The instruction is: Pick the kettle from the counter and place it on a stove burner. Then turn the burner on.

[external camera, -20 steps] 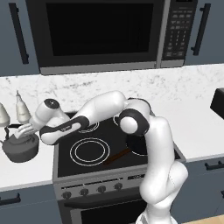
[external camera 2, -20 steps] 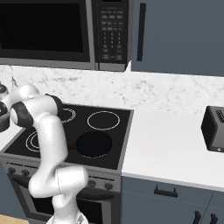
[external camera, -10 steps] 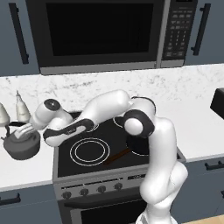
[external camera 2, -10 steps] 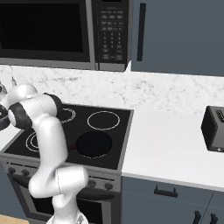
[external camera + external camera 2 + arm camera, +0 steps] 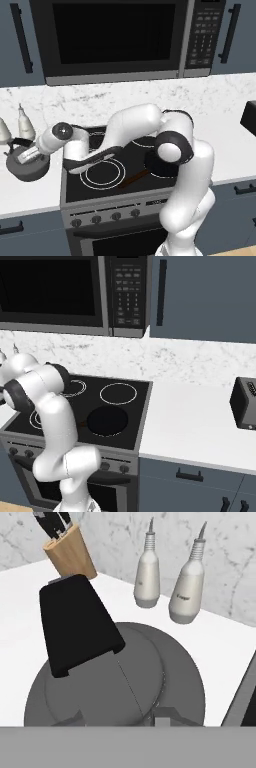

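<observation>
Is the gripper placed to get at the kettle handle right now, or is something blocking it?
Probably yes. The gripper sits right over the kettle, closed at its handle. The two bottles stand behind, apart, not in the way.

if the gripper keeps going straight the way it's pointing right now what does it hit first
Most likely the kettle itself. The gripper is shut over its top, with the black handle just ahead in the hand view. Exact contact is hard to judge.
</observation>
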Controlling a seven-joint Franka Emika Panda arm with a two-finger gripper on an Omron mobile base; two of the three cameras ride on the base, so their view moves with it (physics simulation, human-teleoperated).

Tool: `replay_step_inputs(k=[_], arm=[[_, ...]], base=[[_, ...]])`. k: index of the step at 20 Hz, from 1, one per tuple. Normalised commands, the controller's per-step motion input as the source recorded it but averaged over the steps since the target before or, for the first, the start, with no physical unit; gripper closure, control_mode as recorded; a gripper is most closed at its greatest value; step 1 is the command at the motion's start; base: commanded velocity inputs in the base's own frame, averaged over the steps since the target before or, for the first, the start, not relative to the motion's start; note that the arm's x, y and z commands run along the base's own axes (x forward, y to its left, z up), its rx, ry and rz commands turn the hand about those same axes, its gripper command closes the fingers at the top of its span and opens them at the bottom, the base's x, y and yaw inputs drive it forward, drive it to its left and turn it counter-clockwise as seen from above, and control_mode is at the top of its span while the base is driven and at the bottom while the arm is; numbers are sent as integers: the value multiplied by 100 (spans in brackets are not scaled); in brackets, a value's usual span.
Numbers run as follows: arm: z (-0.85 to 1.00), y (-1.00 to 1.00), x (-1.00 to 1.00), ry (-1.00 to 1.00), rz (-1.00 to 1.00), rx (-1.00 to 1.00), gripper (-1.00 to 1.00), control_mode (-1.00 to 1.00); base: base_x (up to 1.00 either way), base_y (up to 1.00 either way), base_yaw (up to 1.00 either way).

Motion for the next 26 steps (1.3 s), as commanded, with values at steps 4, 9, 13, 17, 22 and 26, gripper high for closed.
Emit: replay_step_inputs(k=[4,9,13,17,22,26], arm=[[35,-37,-29,-3,-9,0,100,-100],[21,-49,-20,0,-10,0,100,-100],[25,-59,-6,0,-12,0,100,-100],[22,-64,-5,0,-13,0,100,-100],[11,-59,-7,0,-12,0,100,-100],[11,-51,-1,0,-12,0,100,-100]], base=[[0,0,0],[0,0,0],[0,0,0],[0,0,0],[0,0,0],[0,0,0]])
